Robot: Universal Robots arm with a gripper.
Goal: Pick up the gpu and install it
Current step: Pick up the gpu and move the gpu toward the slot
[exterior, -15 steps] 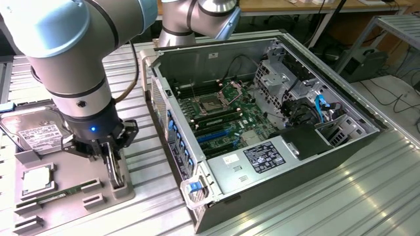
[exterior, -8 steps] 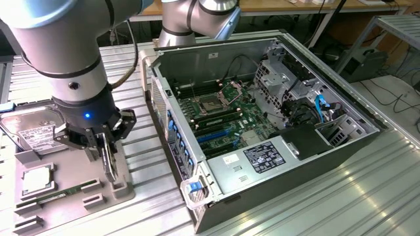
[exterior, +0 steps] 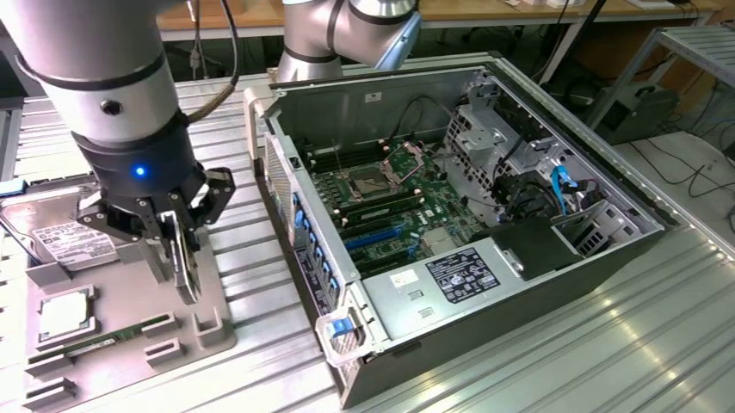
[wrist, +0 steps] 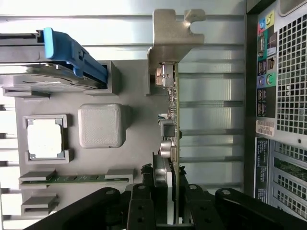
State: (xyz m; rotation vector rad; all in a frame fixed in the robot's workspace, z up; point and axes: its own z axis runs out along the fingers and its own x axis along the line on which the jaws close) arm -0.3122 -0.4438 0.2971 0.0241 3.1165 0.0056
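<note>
The gpu [exterior: 188, 274] is a thin green card seen edge-on, standing upright over the right part of the grey parts tray [exterior: 126, 370]. My gripper [exterior: 178, 249] is shut on it from above, one finger on each face. In the wrist view the gpu [wrist: 172, 120] runs away from my gripper [wrist: 170, 203], with its silver end bracket [wrist: 171, 36] at the far end. Whether the card's lower edge still touches the tray I cannot tell. The open computer case [exterior: 620, 245] lies to the exterior view's right, its motherboard [exterior: 385, 202] and blue card slots [exterior: 370, 234] exposed.
On the tray lie a silver hard drive [exterior: 69, 239] with a blue handle [wrist: 72, 52], a CPU [exterior: 69, 314] in its holder and a narrow RAM stick [exterior: 103, 340]. The case's rear port panel [wrist: 283, 96] is close beside the card. Another arm's base [exterior: 344, 34] stands behind the case.
</note>
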